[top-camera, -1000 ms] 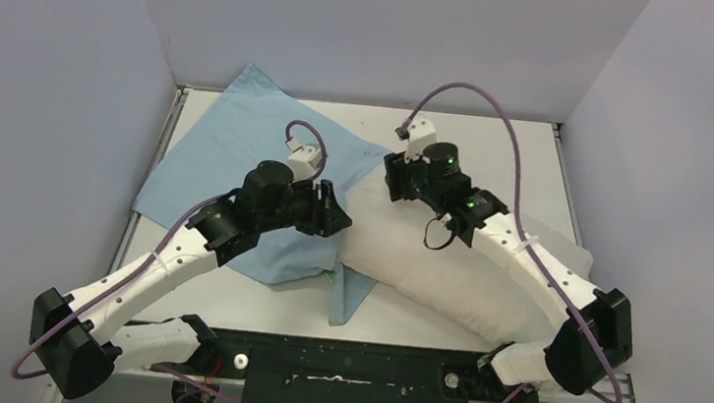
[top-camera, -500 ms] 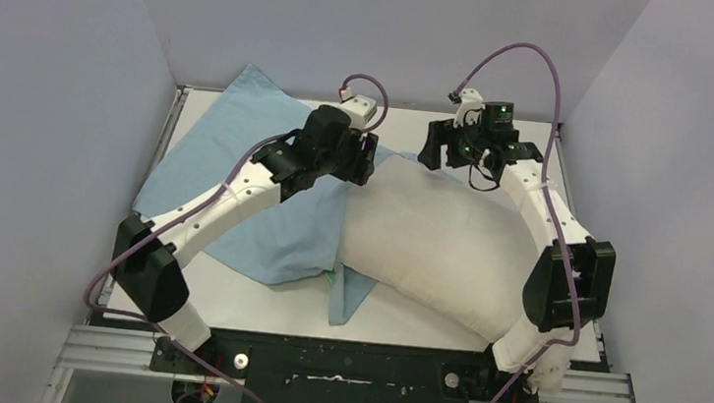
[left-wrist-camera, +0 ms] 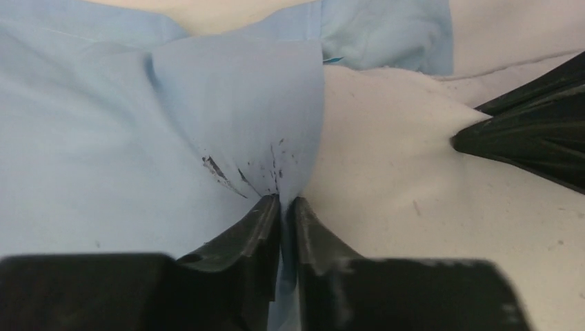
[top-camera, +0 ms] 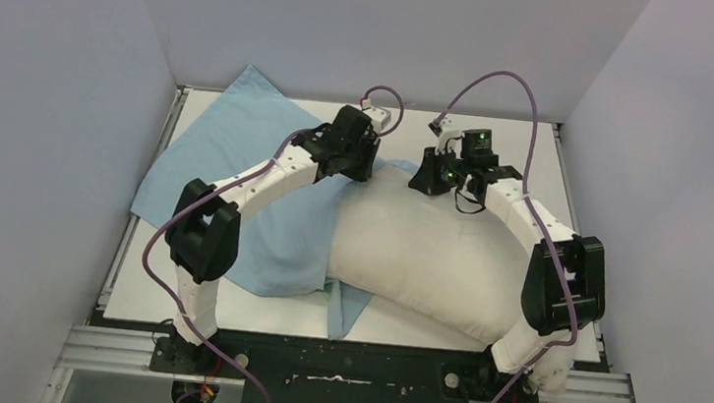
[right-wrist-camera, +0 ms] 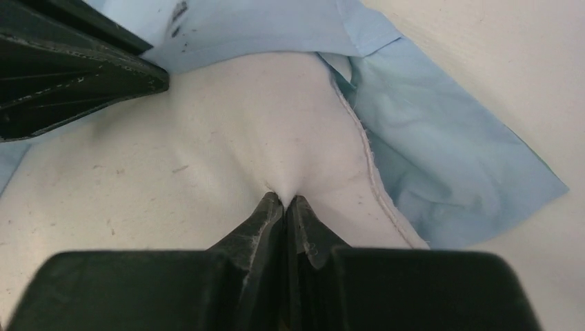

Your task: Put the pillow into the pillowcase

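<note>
Little of the job looks done: the pillow lies almost wholly bare on the tabletop, and only its far end meets the pillowcase, where blue cloth laps over one corner. Whether that corner is truly inside the opening I cannot tell. The left tool is closed, pinching a fold of the light blue cloth right at the pillow's edge. The right tool is closed on a tuck of the off-white fabric near the same end. The pillow's long axis runs diagonally, from the far middle by the tools down to the near right. The case lies spread to its left, plain face up. Nearly all the sleeving is left, I judge
</note>
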Tool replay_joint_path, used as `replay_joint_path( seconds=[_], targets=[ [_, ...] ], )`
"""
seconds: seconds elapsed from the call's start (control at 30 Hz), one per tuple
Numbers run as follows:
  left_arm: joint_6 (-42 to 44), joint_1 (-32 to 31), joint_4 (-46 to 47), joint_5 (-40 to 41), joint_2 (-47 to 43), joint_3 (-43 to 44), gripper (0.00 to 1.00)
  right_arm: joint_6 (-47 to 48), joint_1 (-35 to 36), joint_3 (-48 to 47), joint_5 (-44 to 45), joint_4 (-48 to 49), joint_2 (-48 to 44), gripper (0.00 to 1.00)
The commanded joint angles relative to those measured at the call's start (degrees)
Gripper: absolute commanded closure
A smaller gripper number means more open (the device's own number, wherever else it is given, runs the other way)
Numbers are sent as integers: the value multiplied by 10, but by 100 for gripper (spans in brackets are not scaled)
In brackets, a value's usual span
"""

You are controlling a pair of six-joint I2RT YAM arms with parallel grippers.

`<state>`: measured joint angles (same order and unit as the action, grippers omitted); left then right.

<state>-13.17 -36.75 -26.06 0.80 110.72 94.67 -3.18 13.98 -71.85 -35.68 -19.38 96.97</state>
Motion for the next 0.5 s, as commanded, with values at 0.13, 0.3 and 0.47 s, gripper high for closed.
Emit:
replay_joint_path(
  seconds=[0.13,0.3,0.47],
  targets=[
    [-5,-11,71,-90,-31,55,100,-58,32,56,18,86,-42,100],
    [-40,-40,98,-124,-50,86,100,-81,47,68,52,115,-42,100],
    [-57,-49,129,-115,-64,82,100,-111,47,83,79,144,-50,100]
  ],
)
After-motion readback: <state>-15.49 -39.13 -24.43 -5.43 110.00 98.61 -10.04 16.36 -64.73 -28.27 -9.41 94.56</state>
